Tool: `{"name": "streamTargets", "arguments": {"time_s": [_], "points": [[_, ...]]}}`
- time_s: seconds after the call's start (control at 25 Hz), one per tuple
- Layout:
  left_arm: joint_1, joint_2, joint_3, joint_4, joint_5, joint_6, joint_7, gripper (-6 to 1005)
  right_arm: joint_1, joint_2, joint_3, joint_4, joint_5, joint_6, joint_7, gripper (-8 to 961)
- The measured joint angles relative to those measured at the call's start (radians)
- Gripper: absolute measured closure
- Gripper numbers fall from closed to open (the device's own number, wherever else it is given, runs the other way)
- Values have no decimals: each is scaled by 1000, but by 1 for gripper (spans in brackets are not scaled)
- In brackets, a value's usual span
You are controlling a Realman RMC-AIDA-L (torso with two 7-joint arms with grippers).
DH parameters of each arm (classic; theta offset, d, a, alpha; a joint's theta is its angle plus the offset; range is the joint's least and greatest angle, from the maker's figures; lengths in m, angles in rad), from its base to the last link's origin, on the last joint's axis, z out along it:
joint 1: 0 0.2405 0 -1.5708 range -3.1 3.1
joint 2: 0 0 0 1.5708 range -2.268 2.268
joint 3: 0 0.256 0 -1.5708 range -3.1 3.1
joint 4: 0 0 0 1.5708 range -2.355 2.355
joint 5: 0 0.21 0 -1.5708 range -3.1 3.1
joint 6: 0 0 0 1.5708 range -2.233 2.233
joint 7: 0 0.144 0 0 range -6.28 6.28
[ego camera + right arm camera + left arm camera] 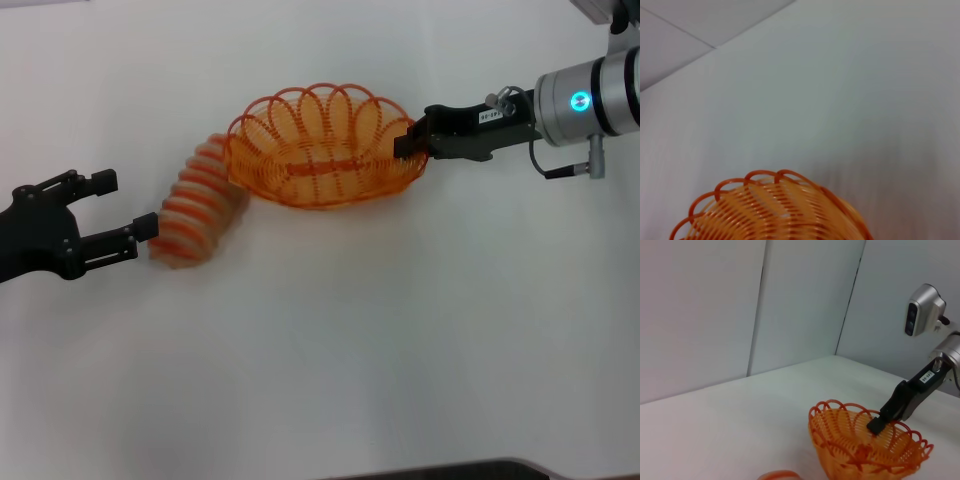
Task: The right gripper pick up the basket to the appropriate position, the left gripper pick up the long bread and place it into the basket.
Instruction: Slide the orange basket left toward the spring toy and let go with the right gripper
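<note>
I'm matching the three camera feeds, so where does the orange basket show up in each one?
Head view: the basket sits upper centre, the right gripper at its right end, the bread against its left end.
Left wrist view: basket at bottom right, the labelled right gripper on its rim.
Right wrist view: its looped rim and part of its woven body along the bottom edge.
Shared landmark: the scalloped orange rim.

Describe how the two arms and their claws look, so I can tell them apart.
The left gripper is a plain black two-fingered claw on a black arm, unlabelled. The right gripper is also a black two-fingered claw, but carries a small white label with dark print; behind it sits a silver cylindrical wrist with a glowing blue ring light, black bands and a thin looped cable.
</note>
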Motion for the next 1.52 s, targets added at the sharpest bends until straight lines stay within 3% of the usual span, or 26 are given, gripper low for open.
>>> {"name": "streamTargets", "arguments": {"time_s": [0.6, 1.52], "points": [[0, 0, 11, 0, 2, -13, 1, 158, -2, 2, -1, 85, 3, 55, -17, 798], [-3, 0, 29, 0, 2, -13, 10, 159, -28, -1, 7, 88, 59, 36, -29, 762]]}}
